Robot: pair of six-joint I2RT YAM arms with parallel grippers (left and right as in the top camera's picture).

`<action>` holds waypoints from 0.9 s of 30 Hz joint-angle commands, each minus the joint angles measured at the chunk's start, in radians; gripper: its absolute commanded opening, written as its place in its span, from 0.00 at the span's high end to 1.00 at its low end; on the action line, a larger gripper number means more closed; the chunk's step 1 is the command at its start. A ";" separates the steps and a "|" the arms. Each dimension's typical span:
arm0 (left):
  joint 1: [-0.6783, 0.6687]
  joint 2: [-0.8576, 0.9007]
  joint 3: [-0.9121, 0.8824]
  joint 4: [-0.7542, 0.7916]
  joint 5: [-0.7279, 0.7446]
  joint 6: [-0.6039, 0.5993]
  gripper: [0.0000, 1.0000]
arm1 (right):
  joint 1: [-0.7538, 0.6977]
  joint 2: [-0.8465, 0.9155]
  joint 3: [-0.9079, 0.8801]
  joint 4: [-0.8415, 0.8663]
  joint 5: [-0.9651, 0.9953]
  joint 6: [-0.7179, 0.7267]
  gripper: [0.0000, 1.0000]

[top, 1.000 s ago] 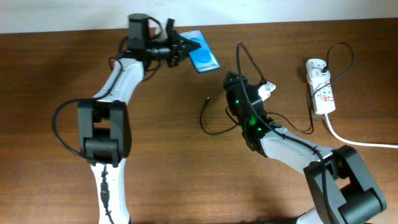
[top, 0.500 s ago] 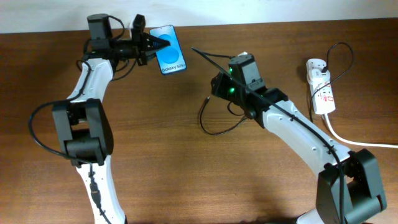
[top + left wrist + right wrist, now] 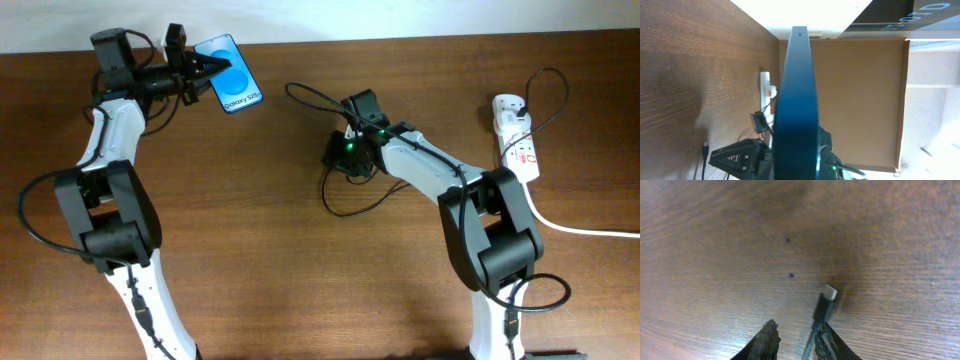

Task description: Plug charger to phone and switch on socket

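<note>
The left gripper [image 3: 196,74] is clamped on one long side of the phone [image 3: 230,88] near the far left edge of the table [image 3: 250,260]. The blue screen faces up with its dark lettering readable, and in the left wrist view the phone shows only as a dark, edge-on slab. The right gripper [image 3: 797,326] is low over the wood at mid-table with its fingers [image 3: 767,340] a narrow gap apart. The charger [image 3: 824,309] runs up through that gap, close to one finger, without being pinched, and its small connector tip lies flat on the table just beyond the fingertips. From there the thin black cable loops across the table to the socket [image 3: 517,140] at the right edge, well apart from the phone. It meets the strip at its far end, but the plug itself is too small to make out. A thick white cord [image 3: 575,228] trails off to the right.
</note>
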 commanded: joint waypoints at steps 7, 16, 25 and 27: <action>-0.014 -0.002 0.006 0.006 0.020 0.020 1.00 | 0.027 0.032 0.019 -0.040 0.078 0.034 0.76; -0.017 -0.002 0.006 0.006 0.020 0.020 1.00 | 0.027 0.087 0.019 -0.010 0.088 0.060 0.85; -0.017 -0.002 0.006 0.006 0.021 0.020 1.00 | 0.084 0.100 0.019 -0.051 0.265 0.088 0.80; -0.017 -0.002 0.006 0.006 0.021 0.020 1.00 | 0.085 0.103 0.019 -0.056 0.258 0.121 0.85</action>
